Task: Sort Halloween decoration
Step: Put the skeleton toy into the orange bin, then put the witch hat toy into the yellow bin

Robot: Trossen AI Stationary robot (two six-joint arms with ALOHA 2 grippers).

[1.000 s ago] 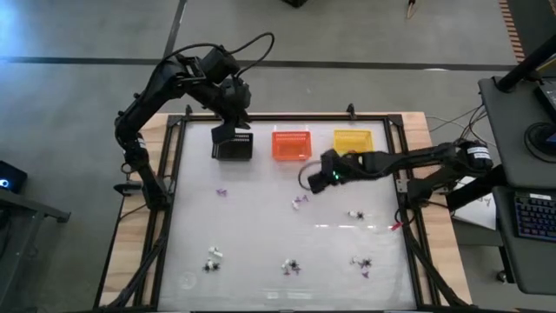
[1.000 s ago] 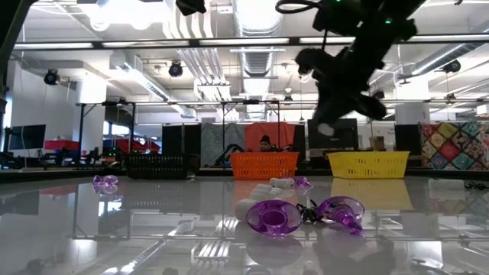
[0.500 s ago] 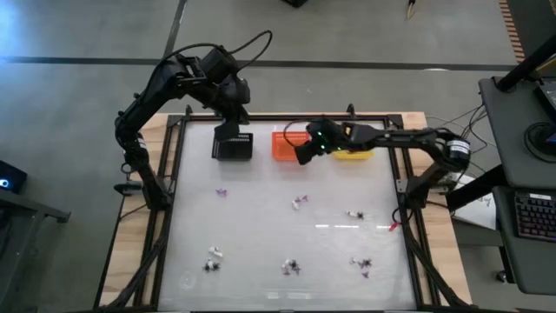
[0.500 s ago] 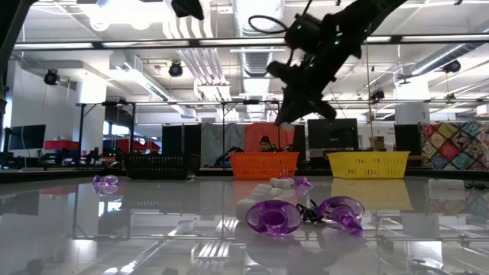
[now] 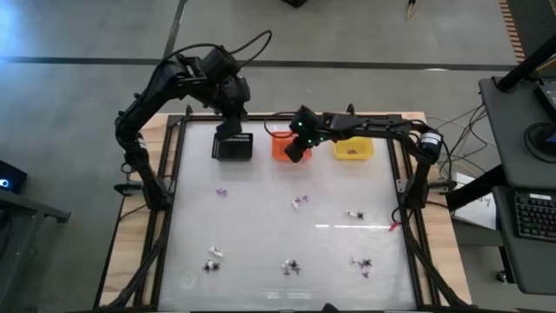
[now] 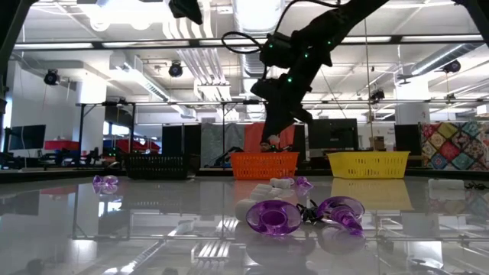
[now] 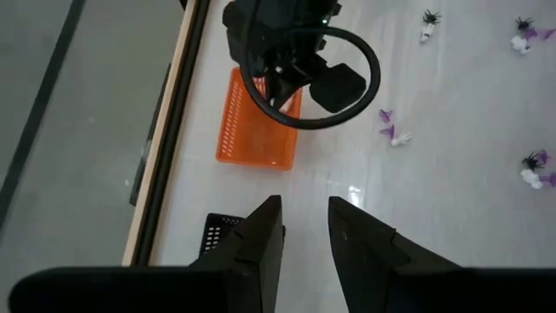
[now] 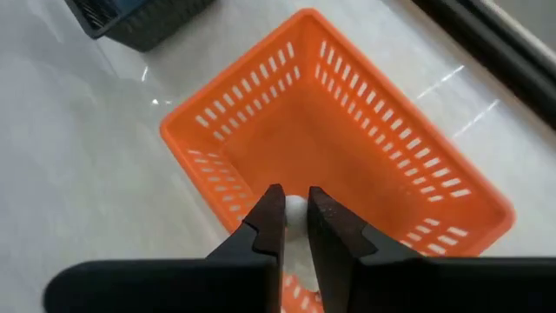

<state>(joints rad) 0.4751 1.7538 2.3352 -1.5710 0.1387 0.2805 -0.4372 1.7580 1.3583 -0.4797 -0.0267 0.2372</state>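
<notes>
From above, the right gripper [image 5: 295,149] is being held over the orange basket [image 5: 283,136], while the left gripper [image 5: 233,122] is being kept above the black basket [image 5: 233,147]; other Halloween decoration [image 5: 301,203] is lying scattered across the table [image 5: 261,226]. In the right wrist view, a white piece [image 8: 295,207] is being pinched between barely parted fingers [image 8: 268,228] over the basket's floor, so the release is best made squarely inside the rim.

Three small baskets stand in a row at the table's [image 5: 261,252] far edge — black [image 5: 232,146], orange [image 8: 347,148], yellow [image 5: 354,148] — each standing apart from its neighbour.
</notes>
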